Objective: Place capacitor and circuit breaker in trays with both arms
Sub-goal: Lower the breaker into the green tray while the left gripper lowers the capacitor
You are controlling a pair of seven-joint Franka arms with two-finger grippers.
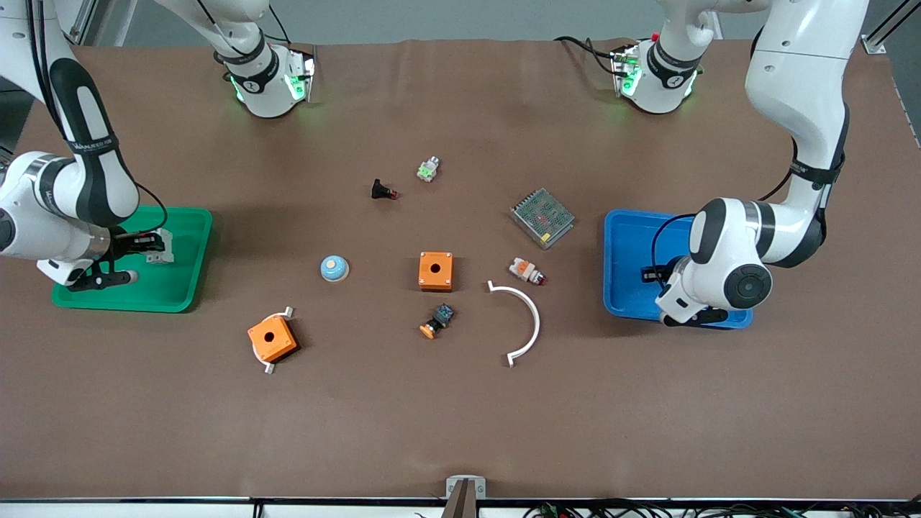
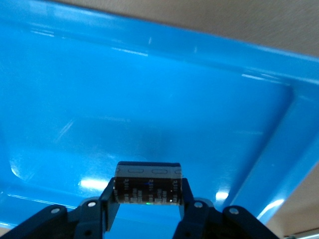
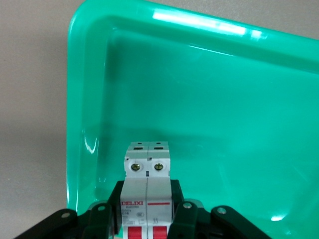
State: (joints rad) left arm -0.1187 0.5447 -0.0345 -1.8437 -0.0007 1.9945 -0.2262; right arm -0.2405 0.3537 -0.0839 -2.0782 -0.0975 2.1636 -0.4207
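While over the blue tray (image 1: 626, 259), at the left arm's end of the surface (image 1: 460, 417), pinches the capacitor (image 2: 148, 183) between both fingers (image 2: 107, 199) of the left tool (image 2: 148, 211), held just above the tray floor. Over the green tray (image 1: 180, 288), at the right arm's end, clamps the circuit breaker (image 3: 147, 196) upright in the right tool (image 3: 147, 219), red switches toward the fingers (image 3: 178, 206). Leaves two orange boxes (image 1: 435, 270), a white curved strip (image 1: 525, 320) and a blue dome (image 1: 334, 267) between the trays.
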